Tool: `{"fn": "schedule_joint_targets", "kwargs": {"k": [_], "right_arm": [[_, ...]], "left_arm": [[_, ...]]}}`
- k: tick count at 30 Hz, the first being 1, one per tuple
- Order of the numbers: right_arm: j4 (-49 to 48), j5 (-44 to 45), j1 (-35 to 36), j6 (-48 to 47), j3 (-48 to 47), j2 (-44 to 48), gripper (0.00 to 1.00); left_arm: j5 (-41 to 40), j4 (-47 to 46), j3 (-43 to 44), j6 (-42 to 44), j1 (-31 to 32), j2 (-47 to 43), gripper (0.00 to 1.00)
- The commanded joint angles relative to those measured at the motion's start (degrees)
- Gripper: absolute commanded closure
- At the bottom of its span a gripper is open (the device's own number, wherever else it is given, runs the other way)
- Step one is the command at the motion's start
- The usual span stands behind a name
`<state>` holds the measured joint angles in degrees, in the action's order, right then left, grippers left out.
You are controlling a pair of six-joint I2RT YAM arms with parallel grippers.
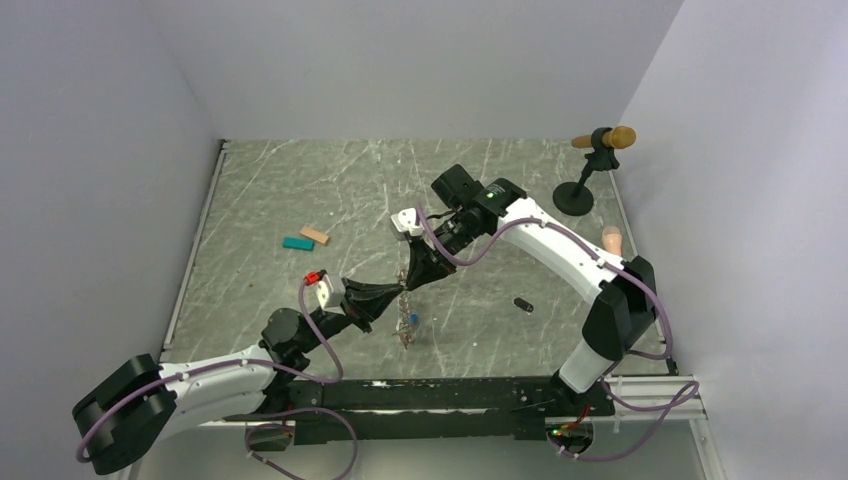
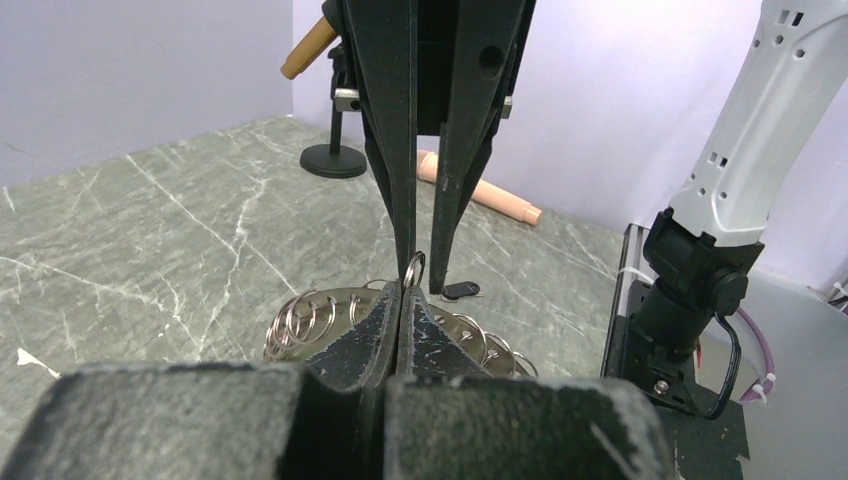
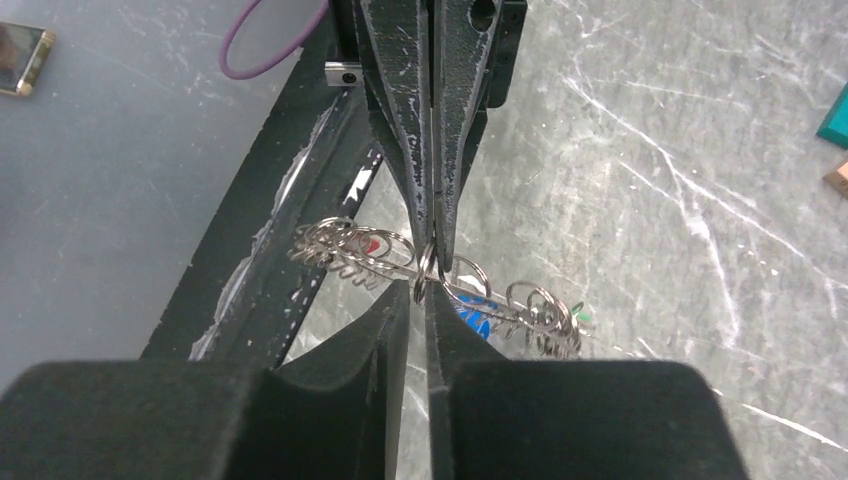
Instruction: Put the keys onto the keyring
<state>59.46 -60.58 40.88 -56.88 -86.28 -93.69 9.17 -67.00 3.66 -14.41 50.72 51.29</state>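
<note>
The keyring, a round metal disc edged with many small wire rings, hangs above the table between both grippers. My left gripper is shut on its edge; the left wrist view shows the pads pressed together on the keyring. My right gripper comes down from above, its jaws a narrow slit apart around one small ring of the keyring. A blue key and a green key hang from the rings, and the blue key also shows from above. A black key lies on the table to the right.
A teal block and a tan block lie at the left. A black stand with a wooden handle stands at the back right, with a wooden peg near the right wall. A black rail runs along the near edge.
</note>
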Motion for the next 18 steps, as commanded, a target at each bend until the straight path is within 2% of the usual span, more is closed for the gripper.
{"fn": "schedule_joint_targets", "kwargs": {"k": [1,6,12,14,15,17,18], "right_arm": [[-1.8,-2.2,-0.2,0.8,0.2,-0.6,0.89],[-2.4,-2.3,-0.1,1.8,0.2,-0.9,1.00],[-0.8,-1.7,-0.1,2.6,-1.4,-1.5,1.00],[1.9,0.7,-0.1,1.2,-3.1,-2.4,1.00],[4.2,1.8,-0.1,-0.5,-4.2,-2.9,1.00],[6.3,4.1,-0.1,-1.0,-5.6,-3.7,1.00],[7.0,5.4,-0.1,-1.2,-6.0,-3.9,1.00]], "left_arm": [[-1.0,-7.6,0.0,-1.4,0.2,-0.2,1.00],[-1.8,-7.7,-0.5,-1.3,0.2,-0.6,1.00],[0.1,-5.3,0.4,-0.7,0.2,-0.7,1.00],[0.9,-0.4,1.3,0.4,0.2,-1.7,0.97],[1.1,1.5,1.7,1.0,0.2,-2.7,0.86],[1.2,8.5,2.7,2.6,0.2,-5.2,0.58],[1.1,12.0,3.1,3.6,0.2,-6.8,0.48]]}}
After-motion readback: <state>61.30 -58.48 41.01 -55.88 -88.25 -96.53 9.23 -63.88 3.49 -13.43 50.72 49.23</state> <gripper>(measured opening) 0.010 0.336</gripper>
